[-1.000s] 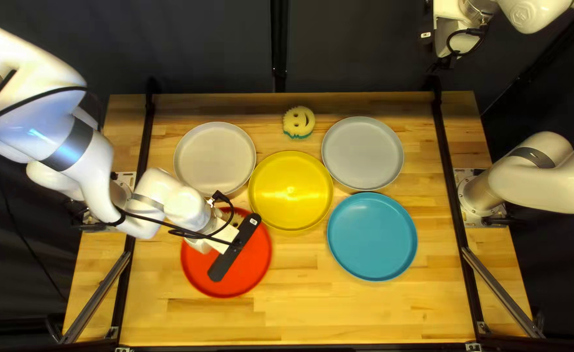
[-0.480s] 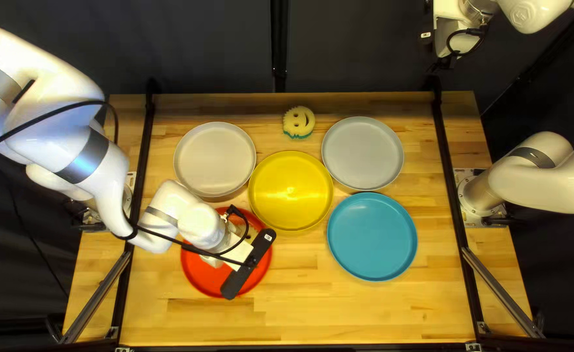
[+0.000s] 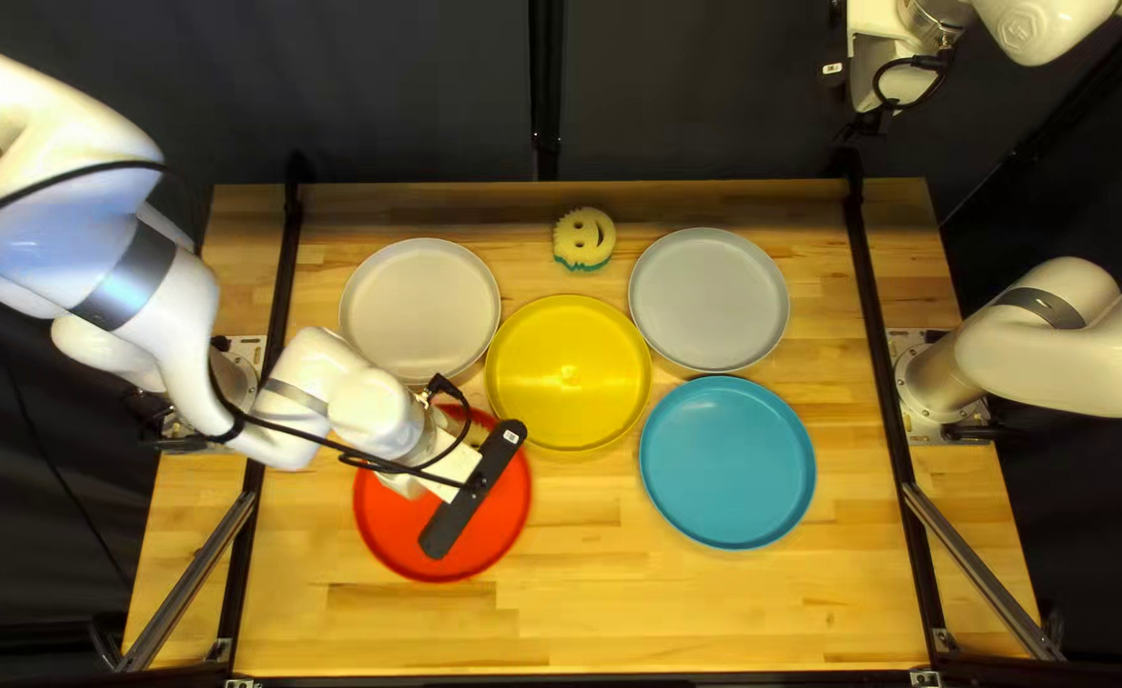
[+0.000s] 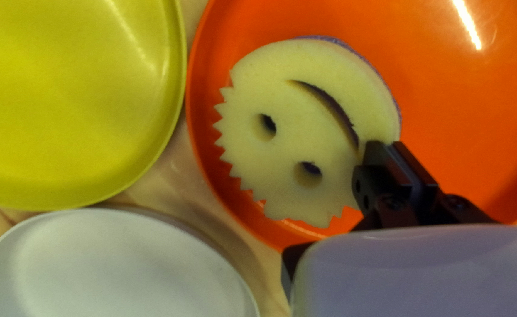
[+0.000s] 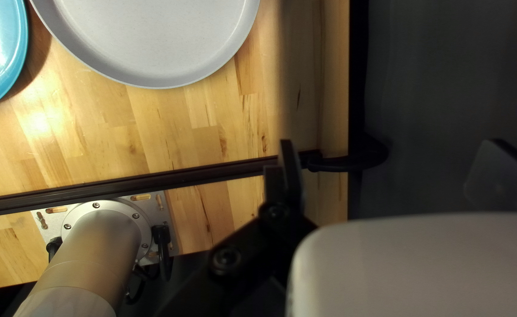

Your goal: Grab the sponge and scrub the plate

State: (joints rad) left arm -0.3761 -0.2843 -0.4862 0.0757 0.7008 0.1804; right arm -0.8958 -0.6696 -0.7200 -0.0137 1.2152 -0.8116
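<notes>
In the top left view my left gripper (image 3: pixel 473 491) is over the red plate (image 3: pixel 389 523), hiding its own fingertips and most of what lies below. The left wrist view shows the left gripper (image 4: pixel 390 161) shut on the edge of a round yellow smiley sponge (image 4: pixel 294 129) with a purple underside. That sponge is over the red plate (image 4: pixel 458 105); whether it touches cannot be told. At the top right of the top left view is my right gripper (image 3: pixel 890 83), beyond the table. In the right wrist view the right gripper (image 5: pixel 393 161) stands open with nothing between its fingers.
A second smiley sponge (image 3: pixel 584 240), green underneath, lies near the far edge. A white plate (image 3: pixel 420 310), yellow plate (image 3: pixel 569 372), grey plate (image 3: pixel 709 298) and blue plate (image 3: pixel 727 461) stand around the middle. Bare wood (image 3: pixel 701 612) shows along the near side.
My left gripper moved over the red plate toward the near right, then back toward the upper left of the top left view. The right arm and the plates stayed put.
</notes>
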